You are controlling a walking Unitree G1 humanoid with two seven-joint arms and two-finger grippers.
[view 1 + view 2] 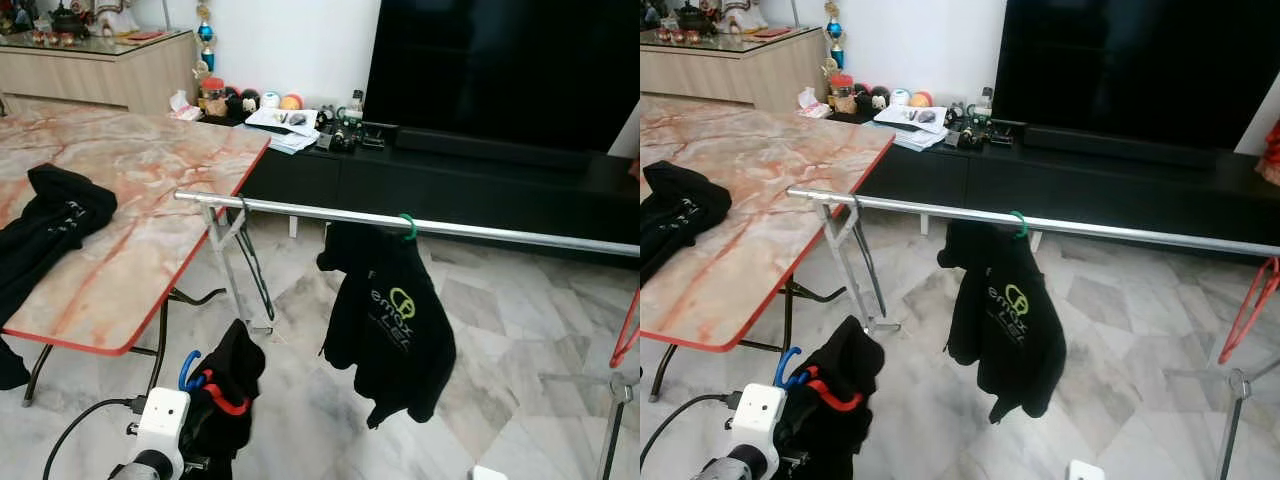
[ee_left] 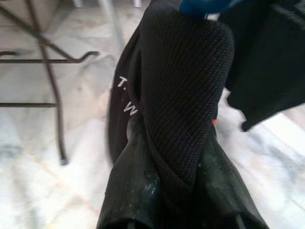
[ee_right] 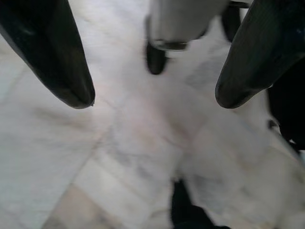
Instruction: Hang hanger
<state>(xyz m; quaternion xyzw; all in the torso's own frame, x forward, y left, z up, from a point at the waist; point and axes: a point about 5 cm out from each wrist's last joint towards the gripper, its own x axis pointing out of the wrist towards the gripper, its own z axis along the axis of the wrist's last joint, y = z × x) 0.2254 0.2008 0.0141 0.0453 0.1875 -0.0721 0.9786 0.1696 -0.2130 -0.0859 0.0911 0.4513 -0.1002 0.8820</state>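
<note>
Left gripper [image 2: 181,191] low in front of the robot, jaws closed on black shirt [image 1: 232,385] bunched on a hanger; blue hook [image 1: 188,368] and a red part [image 1: 228,402] stick out at the top. It hangs over the floor [image 1: 500,330], just off the surface's [image 1: 130,200] near corner and below the rail [image 1: 400,222]. Right gripper [image 3: 152,102] points down at the floor, jaws wide apart, holding nothing. Second black shirt [image 1: 385,325] with green logo hangs mid-rail on a green hook [image 1: 408,226]. Third black garment [image 1: 45,225] lies at the surface's left edge. Red hanger [image 1: 626,335] by the rail's right end.
</note>
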